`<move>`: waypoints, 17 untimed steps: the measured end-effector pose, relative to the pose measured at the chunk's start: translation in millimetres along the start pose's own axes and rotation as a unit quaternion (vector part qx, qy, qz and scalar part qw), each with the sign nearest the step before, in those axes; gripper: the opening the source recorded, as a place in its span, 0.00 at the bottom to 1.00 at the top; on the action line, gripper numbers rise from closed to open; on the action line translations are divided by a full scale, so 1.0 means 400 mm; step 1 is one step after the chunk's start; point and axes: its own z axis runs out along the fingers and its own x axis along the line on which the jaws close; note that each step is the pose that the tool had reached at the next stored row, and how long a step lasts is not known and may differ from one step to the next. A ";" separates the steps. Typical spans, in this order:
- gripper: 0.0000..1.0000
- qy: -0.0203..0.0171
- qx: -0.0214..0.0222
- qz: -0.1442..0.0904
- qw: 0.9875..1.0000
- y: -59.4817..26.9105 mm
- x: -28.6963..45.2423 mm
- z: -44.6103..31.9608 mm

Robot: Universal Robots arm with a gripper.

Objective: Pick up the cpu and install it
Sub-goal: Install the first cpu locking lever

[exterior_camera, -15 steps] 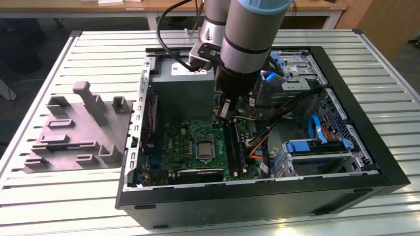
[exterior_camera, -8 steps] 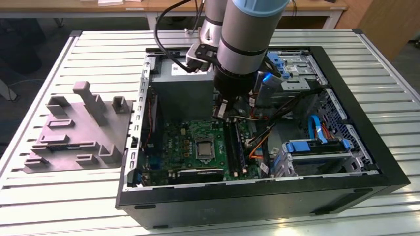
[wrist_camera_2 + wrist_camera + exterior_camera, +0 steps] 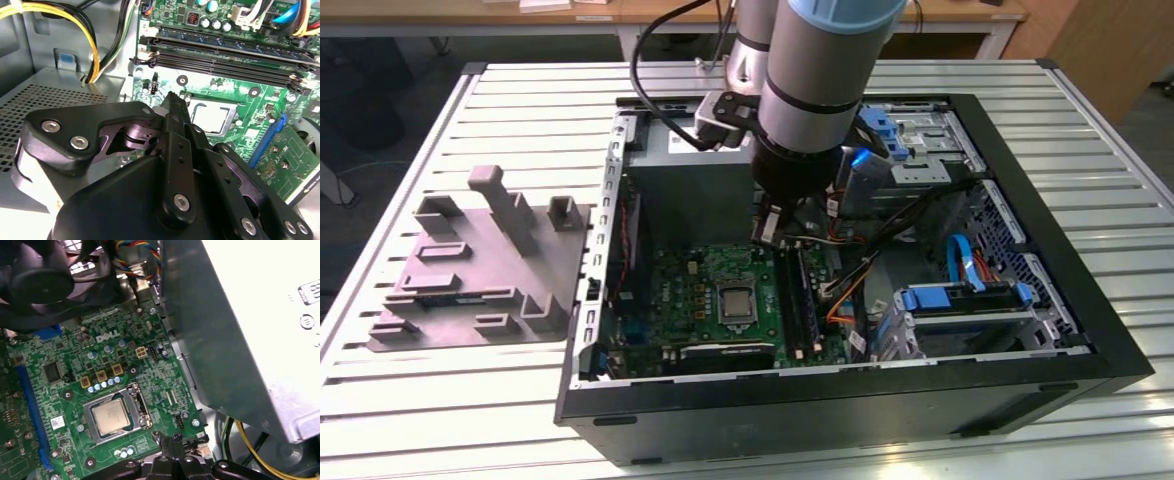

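1. Slatted white table [image 3: 440,400] carries an open computer case [image 3: 854,420]; a grey holder [image 3: 467,275] lies at the exterior view's left.
2. Inside, the cpu [image 3: 111,418] sits in the green board's socket [image 3: 136,390].
3. Just beyond, the gripper [image 3: 170,102] hovers over the board, jaws closed together, holding nothing.

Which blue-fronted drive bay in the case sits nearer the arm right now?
The upper blue bay, at the case's far side beside the arm; the other blue bay sits toward the exterior view's lower right.

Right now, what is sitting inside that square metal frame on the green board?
The silvery cpu lies flat inside the socket frame on the green board. What is beneath the chip is covered.
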 end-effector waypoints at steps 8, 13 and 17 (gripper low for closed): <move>0.11 0.000 0.000 -0.002 1.000 -0.002 0.010 0.000; 0.11 0.000 0.000 -0.002 1.000 -0.002 0.010 0.000; 0.11 0.000 0.000 -0.002 1.000 -0.002 0.011 0.000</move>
